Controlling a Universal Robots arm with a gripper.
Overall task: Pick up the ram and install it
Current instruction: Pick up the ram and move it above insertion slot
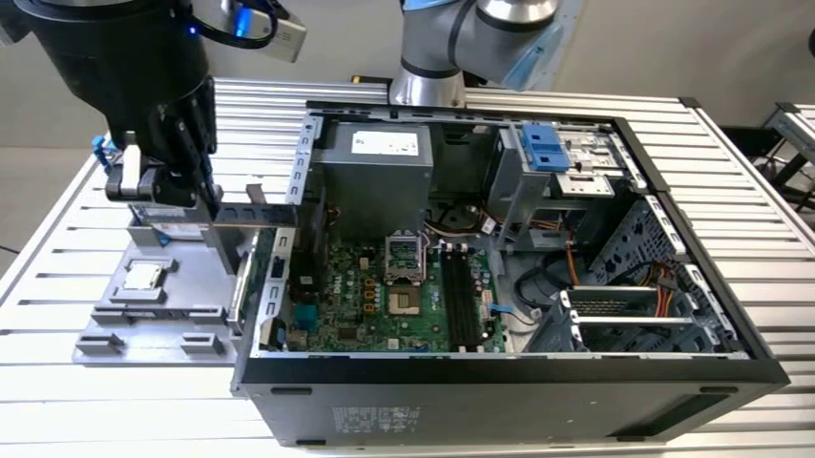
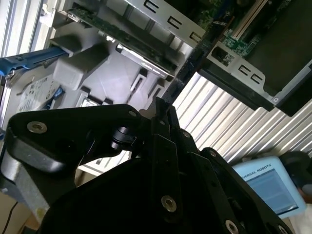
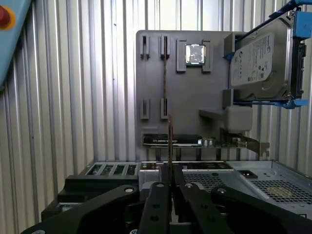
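Note:
The ram (image 3: 170, 139) shows edge-on as a thin dark strip standing up between the fingertips in the first wrist view, and my gripper (image 3: 170, 168) is shut on it. In the second wrist view its thin edge (image 2: 158, 105) pokes out past the gripper (image 2: 163, 117). In the exterior view the gripper (image 1: 159, 191) hangs over the grey parts tray (image 1: 114, 329) at the exterior view's left, beside the open computer case (image 1: 510, 377). The black memory slots (image 1: 461, 296) lie on the motherboard inside the case.
On the grey tray (image 3: 161, 129) sit a square silver processor chip (image 3: 195, 53), a hard drive in a blue frame (image 3: 263, 58) and a card (image 3: 173, 140). The case's metal side wall (image 1: 274, 277) stands between tray and motherboard. A ribbed metal table (image 1: 128, 410) lies under everything.

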